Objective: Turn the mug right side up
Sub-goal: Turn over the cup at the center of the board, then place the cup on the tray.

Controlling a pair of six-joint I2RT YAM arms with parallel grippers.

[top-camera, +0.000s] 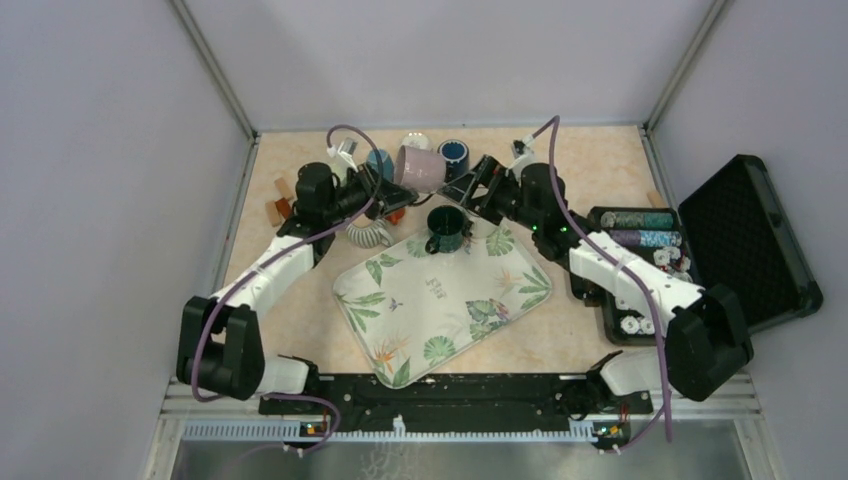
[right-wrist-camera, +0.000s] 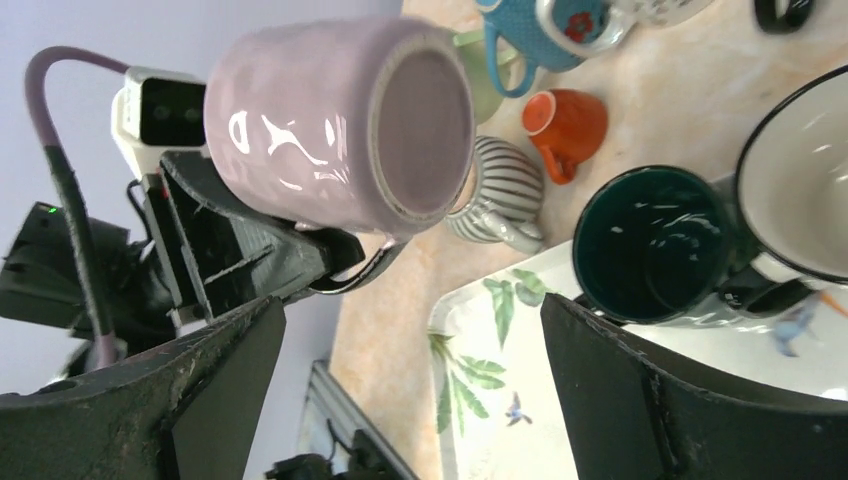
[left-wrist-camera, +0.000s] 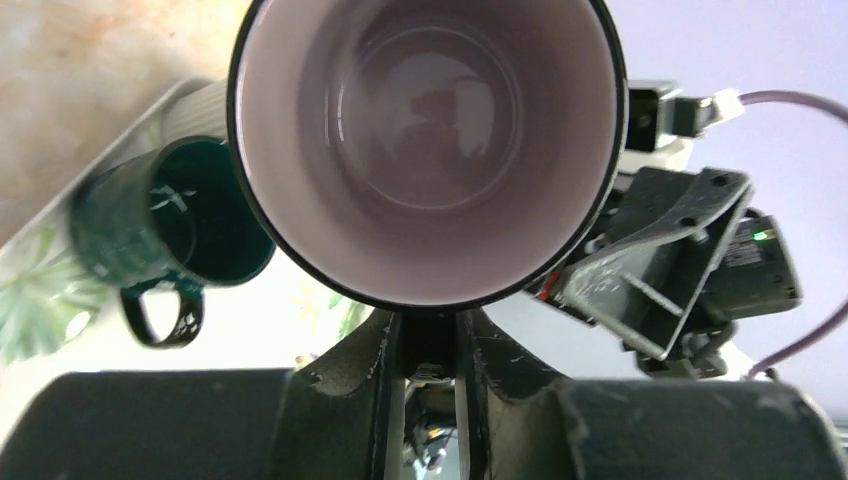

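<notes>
**Lilac mug held sideways in the air, upper middle of the overhead view**

The mug [top-camera: 418,167] is glossy pale lilac-pink with a slightly dimpled outside, a dark rim and a matt ring around its flat base. It is off the table and lies on its side. Its mouth fills the left wrist view, showing a smooth pale inside, and its base faces the right wrist camera. The left gripper [top-camera: 390,187] has its jaws closed on the mug's dark handle, which hangs under the body. The right gripper [top-camera: 478,180] sits just to the right of the mug with its jaws spread wide and nothing between them.

Below the mug, a dark green mug [top-camera: 445,228] stands mouth up at the far edge of a leaf-printed tray [top-camera: 430,300]. A striped mug [top-camera: 368,232] lies just left of the tray, with an orange cup [right-wrist-camera: 565,120] beside it and a blue mug [top-camera: 455,152] further back.

The table [top-camera: 590,160] is beige with a marbled pattern, enclosed by plain pale grey-lilac walls [top-camera: 100,150]. At the right edge an open black case [top-camera: 760,235] holds rolls and small round pieces.
</notes>
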